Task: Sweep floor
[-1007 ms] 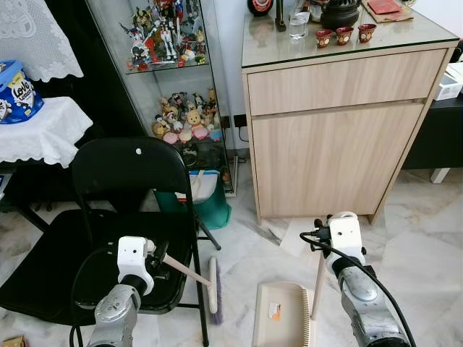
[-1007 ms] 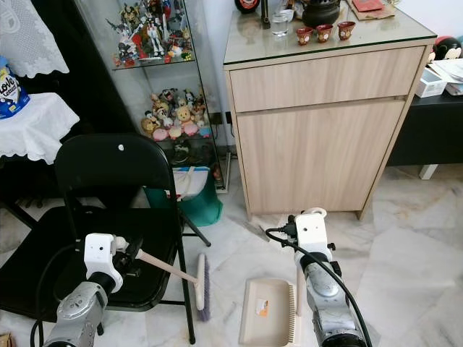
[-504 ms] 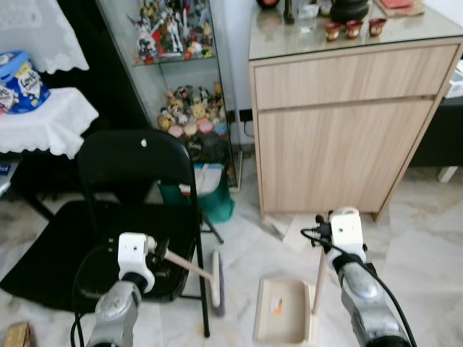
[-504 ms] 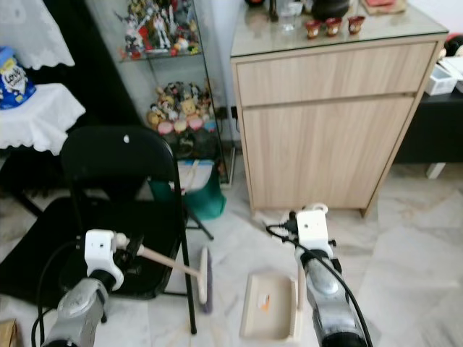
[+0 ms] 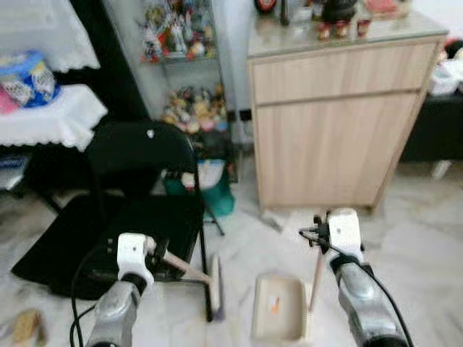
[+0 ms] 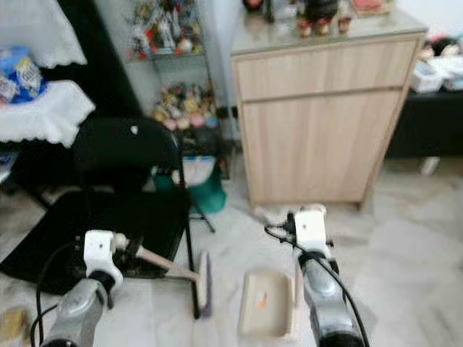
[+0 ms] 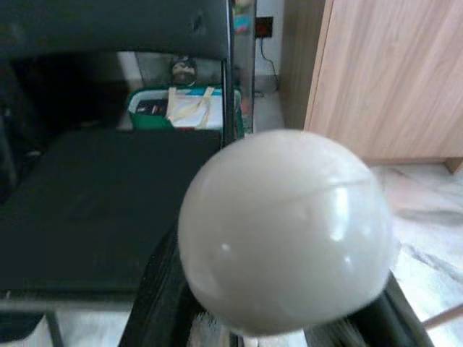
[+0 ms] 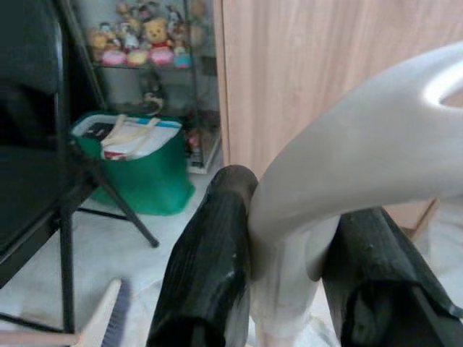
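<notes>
**Both tools held, sweep not begun**

The left gripper was clamped on the broom handle near its rounded white end cap; the wrist view showed the cap right up against the lens with the black fingers on either side below it. The wooden handle ran down and to the robot's right, and the brush head sat on the floor beside the front leg of the black chair.

The right gripper had its fingers closed on the curved pale grip of the dustpan. The upright stick rose from the pan, which lay flat on the floor just beside the brush head, not touching it as far as I could tell. An orange speck showed in the pan.

A wooden cabinet stood behind, and a green bag sat on the floor by the chair.

Handling, my judgement: both tools looked light and stiff. The broom's long handle, held at the very top, gives reach but poor leverage, and the smooth cap could twist in the grip. Bristles are soft and will bend. The pan looked like light plastic and may skid on the polished marble unless pressed down.
</notes>
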{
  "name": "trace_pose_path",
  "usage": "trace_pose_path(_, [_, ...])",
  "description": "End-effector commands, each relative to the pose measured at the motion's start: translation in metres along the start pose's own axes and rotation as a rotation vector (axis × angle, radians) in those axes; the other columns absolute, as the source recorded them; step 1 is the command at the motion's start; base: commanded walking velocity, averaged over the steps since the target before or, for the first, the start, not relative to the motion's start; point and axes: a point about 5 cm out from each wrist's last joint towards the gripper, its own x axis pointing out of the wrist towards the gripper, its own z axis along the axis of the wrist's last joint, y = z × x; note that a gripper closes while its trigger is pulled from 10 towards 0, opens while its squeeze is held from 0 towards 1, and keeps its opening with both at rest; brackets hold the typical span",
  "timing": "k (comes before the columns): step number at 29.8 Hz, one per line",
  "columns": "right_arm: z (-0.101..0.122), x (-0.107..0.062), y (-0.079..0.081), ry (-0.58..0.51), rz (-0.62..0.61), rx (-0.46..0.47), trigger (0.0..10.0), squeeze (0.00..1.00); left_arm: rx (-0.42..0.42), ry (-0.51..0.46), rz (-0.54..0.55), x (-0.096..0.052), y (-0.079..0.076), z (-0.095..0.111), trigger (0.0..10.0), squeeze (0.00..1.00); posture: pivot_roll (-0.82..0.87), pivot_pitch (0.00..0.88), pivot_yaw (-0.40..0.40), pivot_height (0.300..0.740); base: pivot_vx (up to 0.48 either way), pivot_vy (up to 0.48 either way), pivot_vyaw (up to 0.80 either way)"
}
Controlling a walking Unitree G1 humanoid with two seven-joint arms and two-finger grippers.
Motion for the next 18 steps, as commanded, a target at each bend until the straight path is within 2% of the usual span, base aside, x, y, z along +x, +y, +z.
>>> trace_pose_path(1, [0.0036,0.001,0.0059,-0.018,0.008,0.021,10.0,0.0,0.034,-0.026,0.039,0.0013,0.0149,0.0111,10.0,0.0,-0.22,0.0,0.188,0.74,-0.255,0.0,0.0])
trace_pose_path(18, [0.0038,0.0018,0.0127,-0.023,0.019,0.036,10.0,0.0,0.042,-0.028,0.023,0.0013,0.0162,0.0125,10.0,0.0,-0.23,0.0,0.195,0.74,-0.261,0.0,0.0])
